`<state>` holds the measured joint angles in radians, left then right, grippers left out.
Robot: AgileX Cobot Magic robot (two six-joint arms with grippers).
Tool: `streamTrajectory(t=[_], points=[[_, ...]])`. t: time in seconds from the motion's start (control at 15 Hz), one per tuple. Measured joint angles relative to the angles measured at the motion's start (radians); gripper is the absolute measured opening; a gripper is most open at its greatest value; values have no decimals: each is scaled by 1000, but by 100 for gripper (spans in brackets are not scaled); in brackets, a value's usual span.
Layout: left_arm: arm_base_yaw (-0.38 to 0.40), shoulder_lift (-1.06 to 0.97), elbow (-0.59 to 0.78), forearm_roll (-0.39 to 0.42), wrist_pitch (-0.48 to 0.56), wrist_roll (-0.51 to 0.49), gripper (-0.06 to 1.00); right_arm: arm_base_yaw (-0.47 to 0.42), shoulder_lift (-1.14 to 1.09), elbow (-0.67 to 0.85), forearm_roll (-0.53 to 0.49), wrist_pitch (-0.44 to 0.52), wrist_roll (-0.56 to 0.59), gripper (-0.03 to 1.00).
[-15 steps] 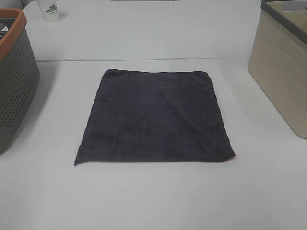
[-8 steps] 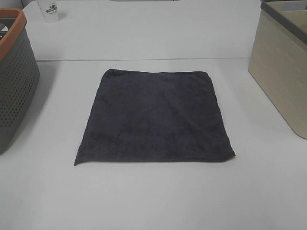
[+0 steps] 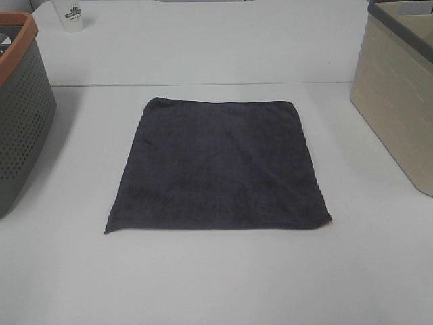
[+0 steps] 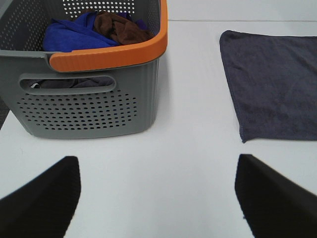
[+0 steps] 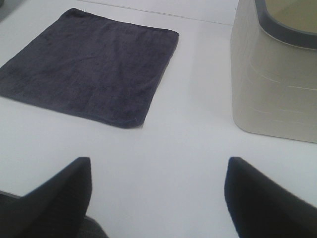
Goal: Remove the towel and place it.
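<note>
Grey basket (image 4: 89,111) holds blue cloth (image 4: 69,34), brown cloth (image 4: 121,27); left claw (image 4: 157,163), right claw (image 5: 158,161) gape empty.

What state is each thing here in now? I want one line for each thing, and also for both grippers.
towel: spread flat on the table, not held.
grey basket: upright, holding a blue cloth and a brown cloth.
beige bin: upright, inside mostly hidden.
cup: upright, far end of table.
left gripper: open, empty.
right gripper: open, empty.
</note>
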<state>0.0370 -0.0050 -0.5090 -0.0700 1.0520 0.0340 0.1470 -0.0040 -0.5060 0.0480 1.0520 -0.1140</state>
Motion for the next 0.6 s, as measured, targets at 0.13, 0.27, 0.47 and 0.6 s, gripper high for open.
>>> streamTrajectory(t=[0.13, 0.27, 0.47, 0.6], points=[[0, 0, 0, 1, 0, 0, 79, 0, 0, 0, 0, 0, 0, 74], [0, 0, 0, 1, 0, 0, 79, 0, 0, 0, 0, 0, 0, 74], [0, 0, 0, 1, 0, 0, 79, 0, 0, 0, 0, 0, 0, 74], [0, 0, 0, 1, 0, 0, 79, 0, 0, 0, 0, 0, 0, 74]])
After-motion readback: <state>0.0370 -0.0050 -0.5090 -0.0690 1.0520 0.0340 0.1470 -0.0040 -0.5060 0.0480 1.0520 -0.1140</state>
